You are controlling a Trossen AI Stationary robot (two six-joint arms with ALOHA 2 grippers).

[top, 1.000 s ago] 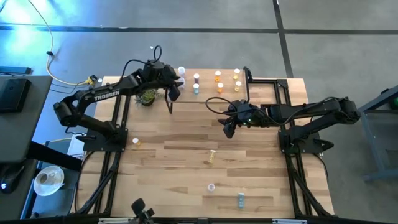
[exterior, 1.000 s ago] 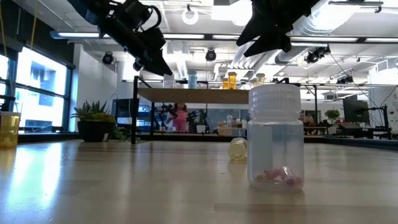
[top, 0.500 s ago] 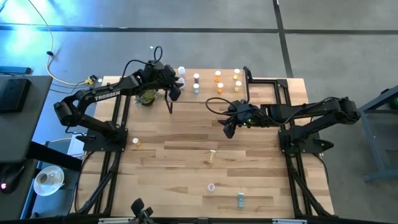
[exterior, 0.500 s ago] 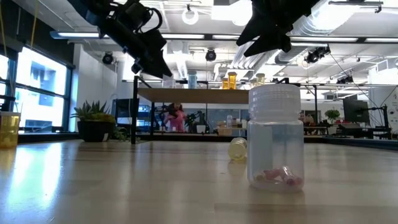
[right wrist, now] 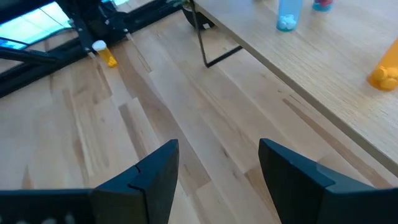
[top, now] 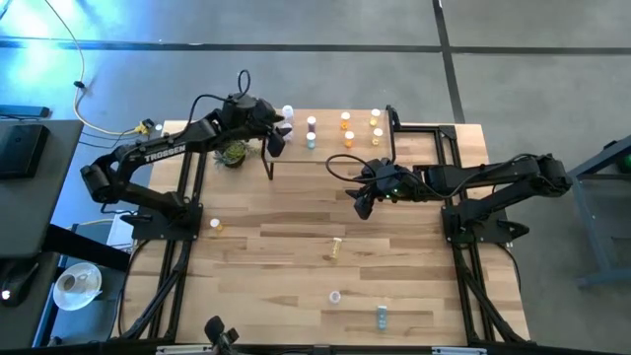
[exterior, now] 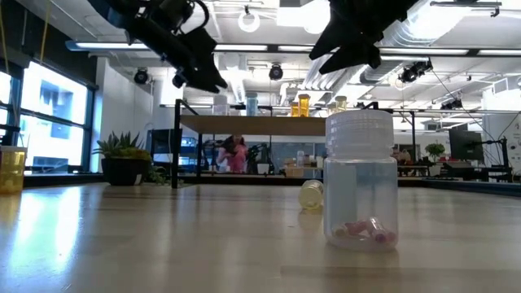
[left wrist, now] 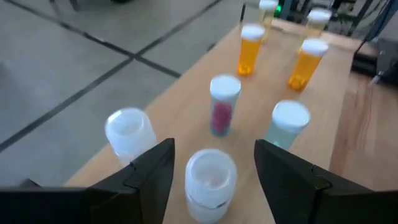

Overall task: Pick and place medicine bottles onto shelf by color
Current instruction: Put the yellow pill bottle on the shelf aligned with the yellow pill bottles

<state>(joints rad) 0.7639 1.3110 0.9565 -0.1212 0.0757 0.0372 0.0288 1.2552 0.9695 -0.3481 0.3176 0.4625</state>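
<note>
The shelf (top: 335,156) stands at the table's far edge. On it stand white bottles (top: 288,112), a pink one (top: 312,122), a teal one (top: 311,141), orange ones (top: 346,119) and yellow ones (top: 376,116). My left gripper (top: 275,139) hangs open over the shelf's left end. In the left wrist view its fingers stand on either side of a white bottle (left wrist: 211,177) without touching it; that bottle stands upright on the shelf. My right gripper (top: 361,204) is open and empty above the table, near the shelf's front edge.
Loose bottles are on the table: a yellow one (top: 215,225) at the left, a yellow one lying down (top: 336,248), a clear one with pink pills (exterior: 361,179) and a teal one (top: 382,316) near the front. A potted plant (top: 235,153) stands by the shelf's left leg.
My left gripper has risen a little above the shelf's left end and opened wider. The white bottle below it stays standing on the shelf.
</note>
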